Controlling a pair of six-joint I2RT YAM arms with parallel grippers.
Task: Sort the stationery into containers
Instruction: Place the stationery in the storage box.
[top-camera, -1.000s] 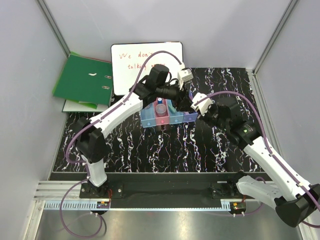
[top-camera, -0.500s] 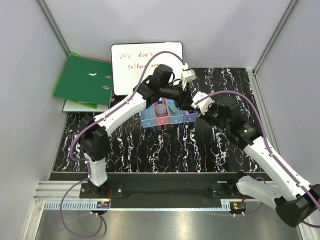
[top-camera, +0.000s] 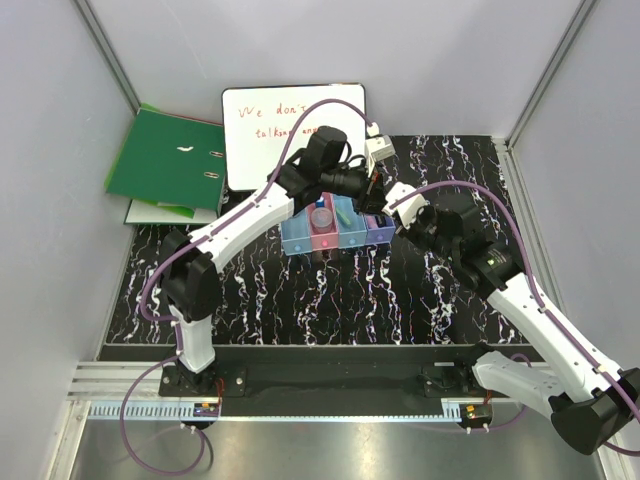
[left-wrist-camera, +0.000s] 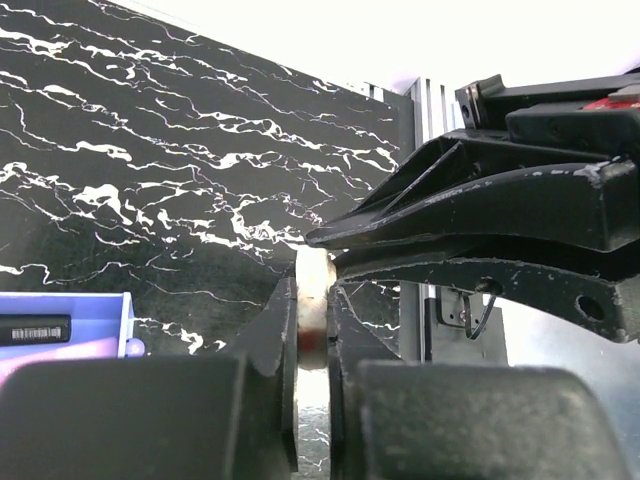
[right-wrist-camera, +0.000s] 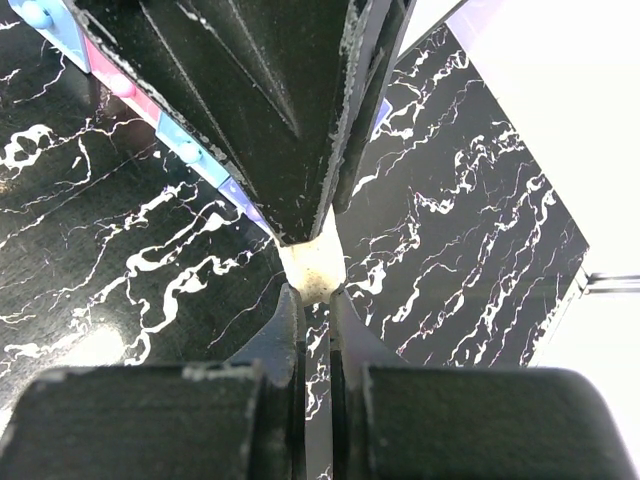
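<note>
Two grippers: your left gripper (left-wrist-camera: 311, 292) and right gripper (right-wrist-camera: 314, 298) meet tip to tip, both closed down to a narrow gap on the same cream-coloured piece (left-wrist-camera: 314, 268).
Held thing: it is small and pale with a red patch at its lower end, possibly an eraser. It is pinched between both pairs of fingers above the marbled table (top-camera: 300, 300), so this reads as a handover.
Containers: the row of four bins (top-camera: 298, 243) sits just beside the joined tips, on the left arm's side. The purple bin (left-wrist-camera: 126, 322) is the nearest.
Done so far: a black barcoded item (left-wrist-camera: 35, 328) lies in the purple bin. A round pot (top-camera: 321, 215) is in the pink bin (top-camera: 322, 243), and a green stick (top-camera: 343, 211) is in the light blue bin next to it.
Left to do: one gripper has to let go, then you carry the piece over a bin and drop it.
Unknown: the arms hide the table beneath them, so you cannot tell whether more stationery waits there.
</note>
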